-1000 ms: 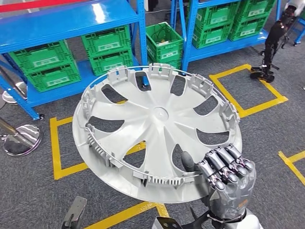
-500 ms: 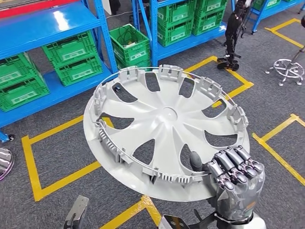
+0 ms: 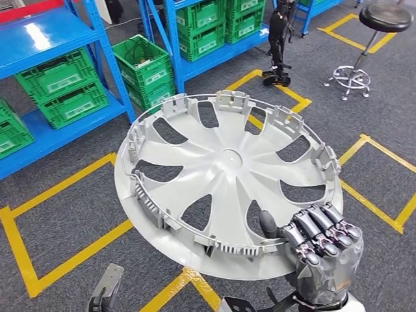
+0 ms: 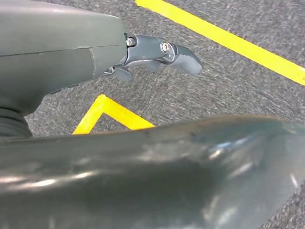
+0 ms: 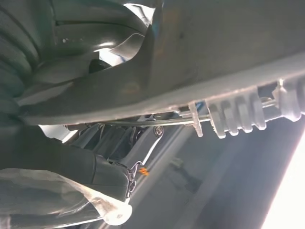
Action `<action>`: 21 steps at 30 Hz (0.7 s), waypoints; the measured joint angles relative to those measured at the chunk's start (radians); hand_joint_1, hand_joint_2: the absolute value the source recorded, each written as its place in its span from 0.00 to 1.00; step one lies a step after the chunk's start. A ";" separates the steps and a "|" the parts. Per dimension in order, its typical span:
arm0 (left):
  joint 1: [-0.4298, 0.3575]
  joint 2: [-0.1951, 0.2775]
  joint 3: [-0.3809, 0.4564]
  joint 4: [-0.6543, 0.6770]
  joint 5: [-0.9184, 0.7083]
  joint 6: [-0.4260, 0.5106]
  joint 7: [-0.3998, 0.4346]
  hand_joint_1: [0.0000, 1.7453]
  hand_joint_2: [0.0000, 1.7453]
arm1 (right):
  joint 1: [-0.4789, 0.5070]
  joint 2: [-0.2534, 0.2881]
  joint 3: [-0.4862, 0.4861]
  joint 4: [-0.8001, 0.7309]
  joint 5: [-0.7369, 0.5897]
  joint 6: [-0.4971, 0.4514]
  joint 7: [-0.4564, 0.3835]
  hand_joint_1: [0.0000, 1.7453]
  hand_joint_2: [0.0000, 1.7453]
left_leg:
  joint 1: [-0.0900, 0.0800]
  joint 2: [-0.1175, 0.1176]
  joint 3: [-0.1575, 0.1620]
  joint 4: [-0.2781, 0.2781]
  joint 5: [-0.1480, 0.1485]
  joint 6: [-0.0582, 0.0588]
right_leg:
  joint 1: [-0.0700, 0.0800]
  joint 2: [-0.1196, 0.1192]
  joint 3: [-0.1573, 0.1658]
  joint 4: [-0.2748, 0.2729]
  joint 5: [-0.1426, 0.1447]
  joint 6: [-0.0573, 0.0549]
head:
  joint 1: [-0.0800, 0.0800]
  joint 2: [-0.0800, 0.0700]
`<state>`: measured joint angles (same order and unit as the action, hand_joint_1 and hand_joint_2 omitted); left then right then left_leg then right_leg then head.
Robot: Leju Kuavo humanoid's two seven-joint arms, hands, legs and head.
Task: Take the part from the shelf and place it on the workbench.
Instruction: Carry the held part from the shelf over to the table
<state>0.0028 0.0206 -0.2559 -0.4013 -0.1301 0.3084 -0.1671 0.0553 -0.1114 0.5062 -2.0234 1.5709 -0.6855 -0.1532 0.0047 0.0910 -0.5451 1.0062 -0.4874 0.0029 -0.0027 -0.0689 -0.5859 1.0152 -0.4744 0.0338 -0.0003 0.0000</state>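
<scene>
We have turned: blue metal shelves (image 3: 58, 39) with green plastic crates (image 3: 73, 84) slide leftward. Our right hand (image 3: 321, 250) still grips the round grey plastic wheel cover (image 3: 221, 175) by its rim, fingers (image 3: 314, 227) curled over; our left hand (image 4: 158, 50) hangs, fingers apart, above yellow floor tape (image 3: 64, 260); a black stool (image 3: 383, 19) nearby.

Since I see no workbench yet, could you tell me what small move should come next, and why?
Probably keep turning with the grip unchanged: the right hand holds the hubcap by its near rim over the floor, with shelves behind and no workbench ahead.

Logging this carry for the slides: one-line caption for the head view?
Right hand grips the rim of the grey wheel cover above grey flooring with yellow lines.
</scene>
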 joint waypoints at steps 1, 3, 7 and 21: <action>0.000 0.000 0.001 0.000 0.000 0.000 0.000 0.00 0.00 | 0.000 0.000 0.000 0.000 0.000 0.000 0.001 1.00 1.00 | -0.002 0.007 0.001 0.001 0.000 -0.004 | 0.002 0.008 0.001 0.000 0.001 -0.007 | 0.000 0.000; -0.001 0.000 0.004 0.000 0.000 0.000 0.001 0.00 0.00 | 0.002 0.000 0.000 0.000 0.000 0.000 0.002 1.00 1.00 | -0.001 0.020 0.003 0.000 -0.001 -0.010 | 0.002 0.024 -0.003 0.000 0.003 -0.017 | 0.000 0.000; -0.001 -0.002 0.007 0.000 0.000 0.000 0.001 0.00 0.00 | 0.001 0.000 0.000 -0.002 0.000 0.000 0.002 1.00 1.00 | 0.006 -0.054 -0.041 0.117 -0.083 -0.025 | -0.006 0.060 -0.001 -0.009 0.013 -0.038 | -0.008 0.000; 0.009 0.003 0.013 -0.001 -0.011 0.006 0.007 0.00 0.00 | 0.004 0.000 -0.003 -0.003 0.000 0.000 -0.003 1.00 1.00 | 0.012 -0.130 -0.001 -0.012 0.008 0.009 | -0.008 0.142 -0.057 0.043 0.000 0.000 | -0.005 0.000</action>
<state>0.0113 0.0239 -0.2425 -0.4024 -0.1414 0.3148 -0.1601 0.0590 -0.1110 0.5035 -2.0264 1.5713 -0.6858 -0.1561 0.0163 -0.0390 -0.5460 0.9938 -0.4797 0.0124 -0.0111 0.0731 -0.6427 1.0585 -0.4748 0.0338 -0.0051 0.0000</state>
